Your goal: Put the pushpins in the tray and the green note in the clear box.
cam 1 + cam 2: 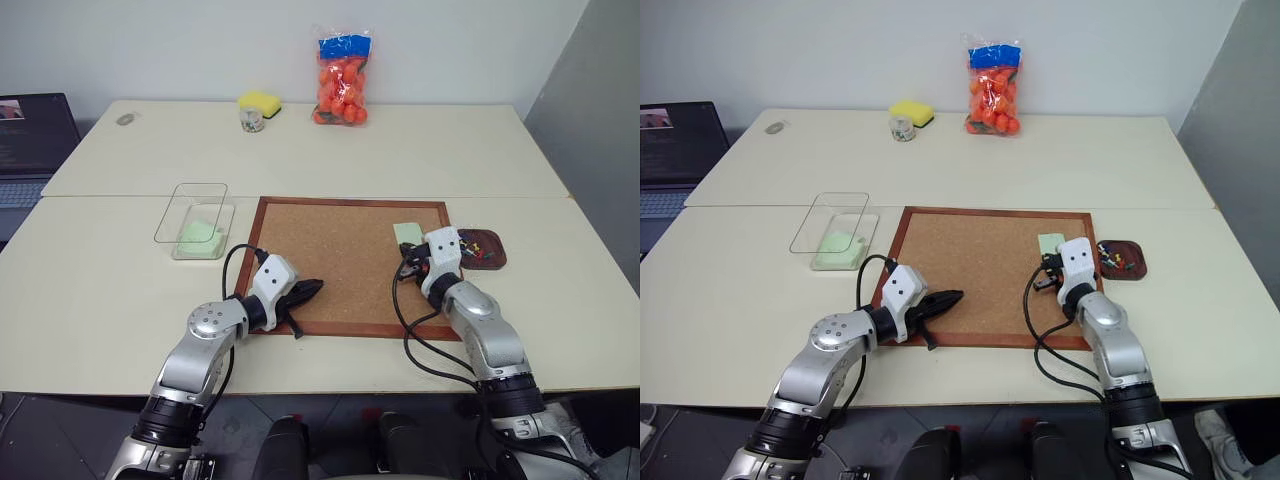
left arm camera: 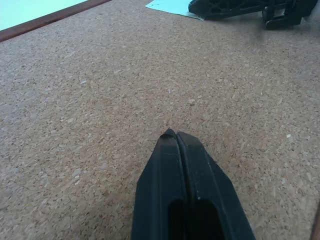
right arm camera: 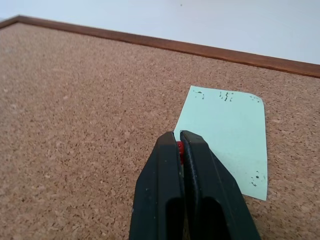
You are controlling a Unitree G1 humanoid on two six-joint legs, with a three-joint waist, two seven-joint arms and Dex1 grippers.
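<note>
A pale green note [image 3: 225, 135] lies flat on the cork board [image 1: 340, 270] near its right edge. My right gripper [image 3: 178, 137] sits over the note's near corner, shut on a red pushpin [image 3: 179, 147] whose head shows between the fingertips. Just right of the board stands the small dark reddish tray [image 1: 500, 250] with several coloured pushpins [image 1: 478, 250] in it. The clear box [image 1: 190, 205] stands left of the board with a pale green piece [image 1: 200, 238] inside. My left gripper [image 1: 315, 287] is shut and empty, low over the board's near left part.
At the back of the table are a yellow sponge [image 1: 260, 101], a small jar [image 1: 252, 120] and a bag of orange balls [image 1: 342, 85]. A laptop [image 1: 30, 140] sits at the far left. Black cables loop by both wrists.
</note>
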